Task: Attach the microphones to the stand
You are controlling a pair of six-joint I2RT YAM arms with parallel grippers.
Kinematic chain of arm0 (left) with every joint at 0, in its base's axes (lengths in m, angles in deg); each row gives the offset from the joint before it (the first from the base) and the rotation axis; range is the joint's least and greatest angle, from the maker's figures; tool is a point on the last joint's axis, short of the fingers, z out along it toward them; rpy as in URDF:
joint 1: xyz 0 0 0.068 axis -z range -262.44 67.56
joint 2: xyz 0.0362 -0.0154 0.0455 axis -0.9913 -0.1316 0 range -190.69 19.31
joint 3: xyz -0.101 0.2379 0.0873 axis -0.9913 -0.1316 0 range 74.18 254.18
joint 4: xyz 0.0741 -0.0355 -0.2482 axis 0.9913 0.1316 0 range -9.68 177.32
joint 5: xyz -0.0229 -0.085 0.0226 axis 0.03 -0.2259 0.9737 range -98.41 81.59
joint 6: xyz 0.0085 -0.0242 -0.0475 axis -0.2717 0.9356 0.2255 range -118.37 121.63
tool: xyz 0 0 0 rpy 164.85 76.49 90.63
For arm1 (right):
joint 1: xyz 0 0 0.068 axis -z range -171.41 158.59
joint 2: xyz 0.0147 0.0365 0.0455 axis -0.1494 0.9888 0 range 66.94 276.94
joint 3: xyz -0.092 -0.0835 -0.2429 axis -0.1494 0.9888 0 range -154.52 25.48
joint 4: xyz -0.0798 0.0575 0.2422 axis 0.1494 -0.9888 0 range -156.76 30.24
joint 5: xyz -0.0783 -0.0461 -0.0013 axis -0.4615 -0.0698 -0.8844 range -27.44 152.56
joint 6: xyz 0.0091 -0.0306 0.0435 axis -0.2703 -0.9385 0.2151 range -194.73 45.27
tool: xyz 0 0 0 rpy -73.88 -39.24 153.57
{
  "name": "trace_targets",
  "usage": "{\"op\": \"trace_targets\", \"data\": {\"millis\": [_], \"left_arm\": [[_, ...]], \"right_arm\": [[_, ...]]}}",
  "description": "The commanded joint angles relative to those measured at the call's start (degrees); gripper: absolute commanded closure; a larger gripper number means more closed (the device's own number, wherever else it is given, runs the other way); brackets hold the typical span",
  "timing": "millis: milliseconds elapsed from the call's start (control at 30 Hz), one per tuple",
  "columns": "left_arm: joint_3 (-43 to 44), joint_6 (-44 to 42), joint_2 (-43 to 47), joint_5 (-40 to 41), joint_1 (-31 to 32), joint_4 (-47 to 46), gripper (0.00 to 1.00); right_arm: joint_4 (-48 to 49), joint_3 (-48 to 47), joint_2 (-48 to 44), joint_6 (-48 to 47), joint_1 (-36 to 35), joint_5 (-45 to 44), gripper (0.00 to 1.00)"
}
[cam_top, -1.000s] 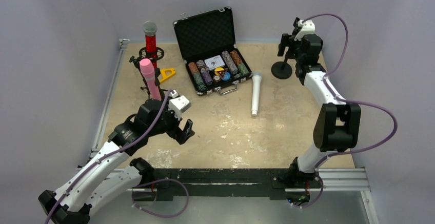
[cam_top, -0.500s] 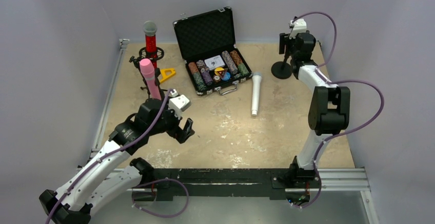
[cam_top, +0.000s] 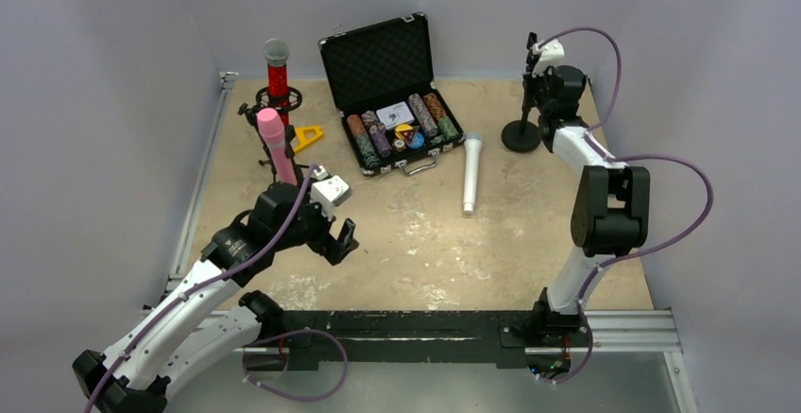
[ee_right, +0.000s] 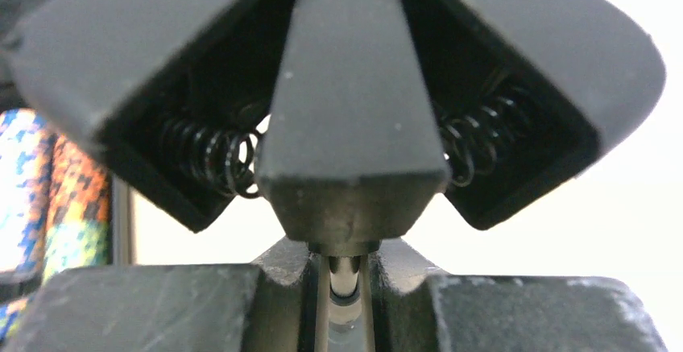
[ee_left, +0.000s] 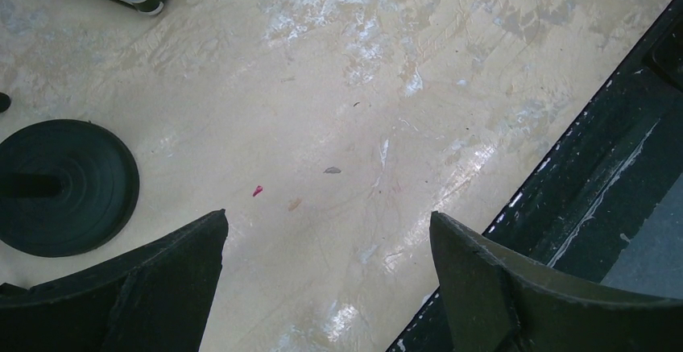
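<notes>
Right wrist view shows the right gripper (ee_right: 345, 287) clenched on the thin post of the empty stand (cam_top: 520, 135), just under its spring clip (ee_right: 346, 126). The left gripper (cam_top: 342, 241) hangs released. The white microphone (cam_top: 469, 175) lies flat between chip case (cam_top: 392, 111) and stand; the pink microphone (cam_top: 274, 144) and red microphone (cam_top: 277, 71) stand upright far left. Gripped this high, a sideways pull could tip the stand.

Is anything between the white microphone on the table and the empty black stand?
Nothing visible: only bare table between the white stick microphone and the round-based black stand, whose pole the right pincer is shut on.
</notes>
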Motion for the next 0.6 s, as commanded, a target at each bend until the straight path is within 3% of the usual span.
{"op": "trace_targets", "data": {"millis": [0, 567], "left_arm": [[0.0, -1.5, 0.6, -1.4, -0.4, -2.0, 0.01], [0.0, -0.9, 3.7, -4.6, -0.5, -2.1, 0.01]], "right_arm": [[5.3, 7.6, -10.9, -1.8, 0.4, 7.2, 0.97], [-9.7, 32.5, -44.2, -4.1, 0.4, 30.5, 0.99]]}}
